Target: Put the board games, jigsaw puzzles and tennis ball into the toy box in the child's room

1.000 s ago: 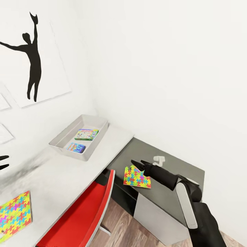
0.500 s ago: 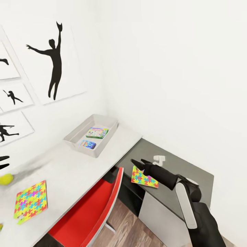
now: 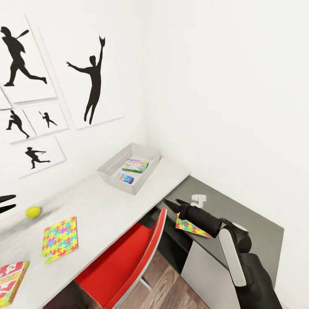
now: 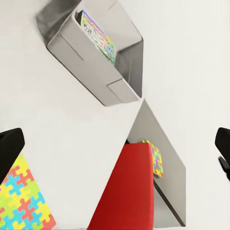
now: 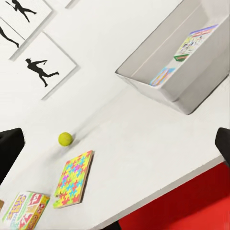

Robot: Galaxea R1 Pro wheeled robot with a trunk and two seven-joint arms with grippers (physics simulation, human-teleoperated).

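Note:
The light grey toy box (image 3: 110,165) stands at the table's (image 3: 107,206) far end by the wall, with a yellow-green board game (image 3: 134,165) and a smaller blue box (image 3: 125,178) in it. A tennis ball (image 3: 33,211), a jigsaw puzzle (image 3: 60,234) and a red and white board game (image 3: 10,281) lie on the nearer tabletop. The second jigsaw puzzle (image 3: 192,228) lies on the dark lower cabinet, partly behind my right arm. My right gripper (image 3: 171,201) is open and empty above it. At the picture's left edge my left gripper (image 3: 5,204) is open over the table.
A red chair (image 3: 124,257) is pushed under the table's front edge. The dark grey cabinet (image 3: 240,214) adjoins the table on the right. Framed silhouette pictures (image 3: 94,77) hang on the wall behind the table.
The camera has swung left, so the toy box and puzzles sit further right in the picture. The ball and the red and white game have come into view. Both grippers stay open.

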